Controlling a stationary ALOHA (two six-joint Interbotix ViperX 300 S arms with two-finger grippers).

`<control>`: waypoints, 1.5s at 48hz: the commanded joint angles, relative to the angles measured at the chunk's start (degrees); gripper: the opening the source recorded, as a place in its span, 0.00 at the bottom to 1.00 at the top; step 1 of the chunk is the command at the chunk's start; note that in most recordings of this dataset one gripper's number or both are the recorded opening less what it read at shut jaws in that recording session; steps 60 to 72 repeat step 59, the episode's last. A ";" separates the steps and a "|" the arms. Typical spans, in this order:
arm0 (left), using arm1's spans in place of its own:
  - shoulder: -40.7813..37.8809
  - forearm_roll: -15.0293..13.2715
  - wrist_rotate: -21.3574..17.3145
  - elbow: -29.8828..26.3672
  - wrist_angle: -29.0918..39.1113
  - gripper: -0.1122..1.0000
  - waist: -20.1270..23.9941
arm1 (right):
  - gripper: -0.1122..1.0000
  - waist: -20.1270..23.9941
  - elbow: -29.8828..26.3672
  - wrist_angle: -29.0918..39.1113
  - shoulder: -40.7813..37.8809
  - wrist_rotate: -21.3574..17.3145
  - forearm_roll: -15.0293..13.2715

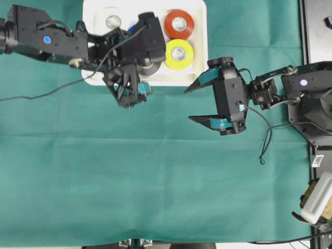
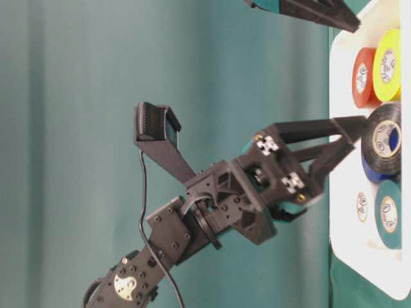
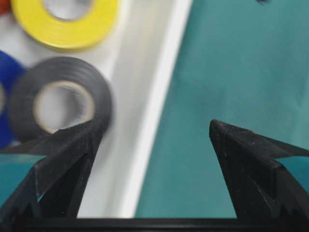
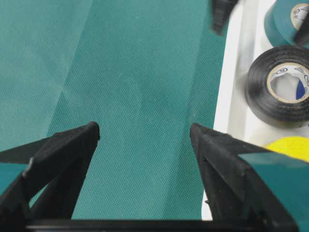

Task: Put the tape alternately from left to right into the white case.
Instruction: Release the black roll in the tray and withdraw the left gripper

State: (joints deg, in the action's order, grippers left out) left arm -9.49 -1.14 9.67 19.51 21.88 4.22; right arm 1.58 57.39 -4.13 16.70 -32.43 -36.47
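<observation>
Your left gripper (image 3: 154,130) stood wide open and empty — straddling the white case (image 3: 154,92) rim beside the black roll (image 3: 60,104); your right gripper (image 4: 145,133) gaped empty over cloth (image 4: 135,72).

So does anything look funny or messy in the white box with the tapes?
One thing: the black roll sits partly on top of the blue roll in the white case, not flat. The red roll and yellow roll lie neatly side by side. Nothing looks spilled or broken.
</observation>
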 commanded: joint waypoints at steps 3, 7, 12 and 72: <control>2.20 0.09 -0.26 -0.62 -0.18 0.68 -2.29 | 0.85 0.18 -0.88 -0.18 0.79 -0.09 -0.18; 2.20 0.00 -0.26 -0.44 -0.18 0.68 -3.60 | 0.85 0.18 -0.88 -0.26 0.88 0.00 -0.26; 2.20 0.09 -0.26 0.09 -0.18 0.68 -5.27 | 0.84 0.18 -0.88 -0.35 0.88 0.00 -0.18; 7.38 0.09 -0.44 5.98 -0.62 0.67 -6.24 | 0.85 0.18 2.29 -0.18 7.12 -0.09 -0.26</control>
